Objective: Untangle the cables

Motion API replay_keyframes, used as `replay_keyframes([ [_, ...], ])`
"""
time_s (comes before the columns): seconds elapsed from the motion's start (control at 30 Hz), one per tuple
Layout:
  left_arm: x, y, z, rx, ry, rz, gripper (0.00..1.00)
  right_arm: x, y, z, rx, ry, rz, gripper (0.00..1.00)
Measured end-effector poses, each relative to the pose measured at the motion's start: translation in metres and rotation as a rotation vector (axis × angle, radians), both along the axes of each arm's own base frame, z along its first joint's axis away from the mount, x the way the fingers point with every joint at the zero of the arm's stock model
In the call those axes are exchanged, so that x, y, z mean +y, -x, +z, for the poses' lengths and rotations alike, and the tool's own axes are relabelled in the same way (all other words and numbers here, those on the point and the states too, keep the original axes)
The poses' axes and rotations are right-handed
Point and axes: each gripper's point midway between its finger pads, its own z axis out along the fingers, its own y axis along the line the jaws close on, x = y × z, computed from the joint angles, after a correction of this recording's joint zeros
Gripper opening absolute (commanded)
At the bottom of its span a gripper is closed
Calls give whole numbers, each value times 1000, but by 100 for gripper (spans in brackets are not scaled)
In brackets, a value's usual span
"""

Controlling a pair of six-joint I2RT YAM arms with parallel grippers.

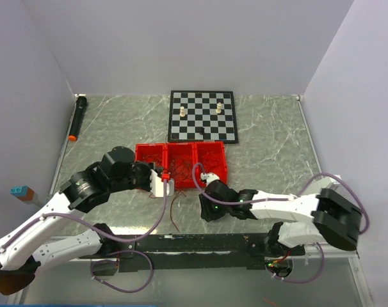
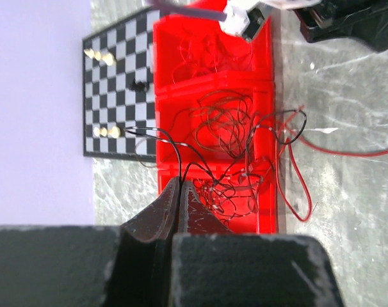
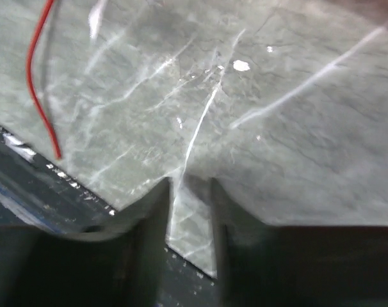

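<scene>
The left end effector is pressed together on a thin dark strand of the cables. They sprawl across the middle and left compartments of the red tray and over its near wall. The right end effector hangs spread above the counter.

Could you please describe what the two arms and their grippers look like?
Both arms have white link shells with bulky black joint housings. The left arm and right arm each trail a thin lilac hose. The left gripper and right gripper have dark, matte, wedge-shaped fingers. Small green lights glow on the right arm.
</scene>
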Motion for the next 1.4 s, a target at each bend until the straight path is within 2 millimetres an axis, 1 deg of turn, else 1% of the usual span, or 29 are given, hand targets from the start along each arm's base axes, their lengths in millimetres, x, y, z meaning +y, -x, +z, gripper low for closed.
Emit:
replay_keyframes([
  [0.07, 0, 5, 10, -7, 16, -20, 1, -4, -1, 10, -33, -23, 4, 51],
  [0.2, 1, 18, 33, -44, 46, -90, 1, 3, -9, 50, -154, -155, 29, 62],
  [0.3, 3, 32, 45, -73, 57, -161, 1, 11, -19, 81, -289, -278, 58, 66],
  [0.4, 6, 45, 46, -93, 49, -233, 1, 18, -27, 99, -406, -345, 106, 68],
  [0.47, 7, 51, 47, -100, 44, -262, 1, 24, -32, 103, -466, -360, 144, 70],
  [0.53, 8, 56, 50, -107, 38, -290, 1, 35, -36, 108, -533, -375, 210, 70],
  [0.6, 9, 59, 54, -115, 39, -305, 1, 45, -39, 109, -579, -380, 268, 70],
  [0.7, 9, 61, 60, -128, 47, -319, 1, 61, -40, 111, -632, -390, 360, 68],
  [0.77, 9, 62, 61, -134, 47, -324, 1, 72, -41, 117, -665, -416, 405, 68],
  [0.97, 11, 64, 59, -134, 38, -332, 1, 94, -46, 134, -773, -491, 463, 68],
  [1.07, 11, 64, 59, -135, 38, -332, 1, 104, -46, 135, -804, -505, 506, 68],
  [1.17, 12, 64, 60, -139, 40, -332, 1, 121, -47, 136, -838, -505, 560, 68],
  [1.2, 12, 65, 60, -141, 42, -333, 1, 127, -48, 138, -854, -506, 573, 67],
  [1.23, 12, 65, 61, -142, 44, -333, 1, 131, -49, 139, -865, -505, 580, 64],
  [1.33, 12, 65, 61, -143, 45, -333, 1, 144, -53, 146, -910, -507, 599, 35],
  [1.37, 12, 66, 61, -143, 45, -333, 1, 147, -56, 147, -917, -506, 601, 28],
  [1.4, 13, 65, 61, -145, 47, -332, 1, 150, -58, 149, -918, -501, 601, 24],
])
